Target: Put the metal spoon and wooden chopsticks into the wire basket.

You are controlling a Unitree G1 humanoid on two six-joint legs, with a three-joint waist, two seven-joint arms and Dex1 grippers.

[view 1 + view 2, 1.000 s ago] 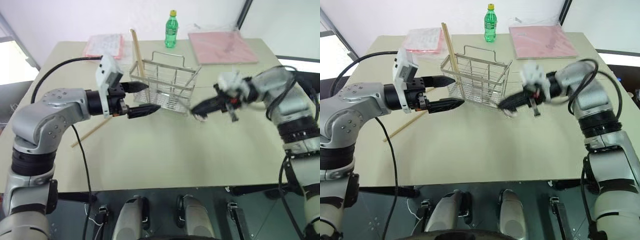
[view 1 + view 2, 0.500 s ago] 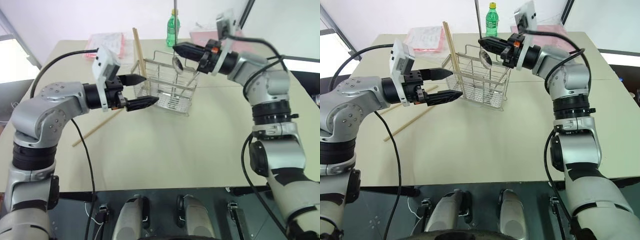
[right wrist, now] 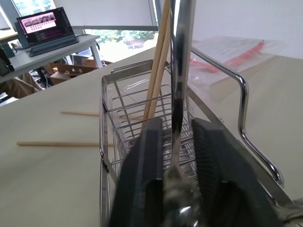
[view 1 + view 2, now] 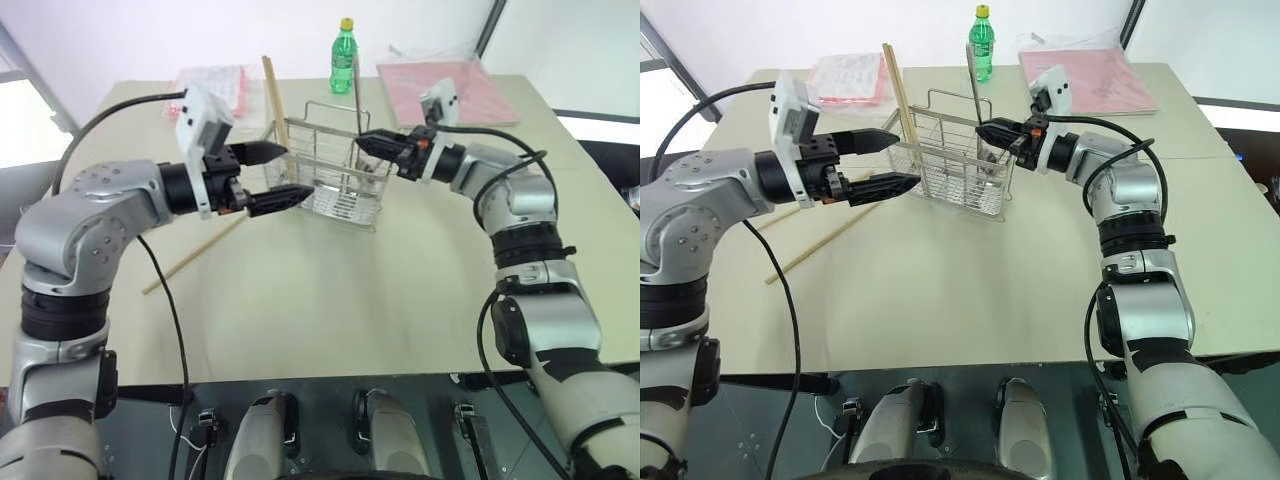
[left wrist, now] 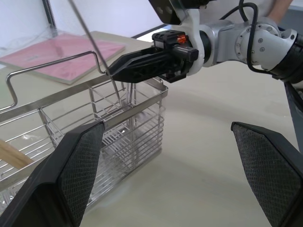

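The wire basket stands mid-table. Two wooden chopsticks lean upright in its left end. Two more wooden chopsticks lie on the table to its left. The metal spoon stands upright, handle up, with its bowl end down at the basket's right compartment. My right gripper points level at the basket's rim. Its jaws are slightly parted on either side of the spoon, with a gap on one side. My left gripper hangs open and empty just left of the basket.
A green bottle stands behind the basket. A pink folder lies at the back right and a pink packet at the back left. A black cable hangs from my left arm.
My right gripper carried the spoon from low beside the basket's right end up over it, then down to the rim. Its jaws have parted a little. The left gripper has stayed put.
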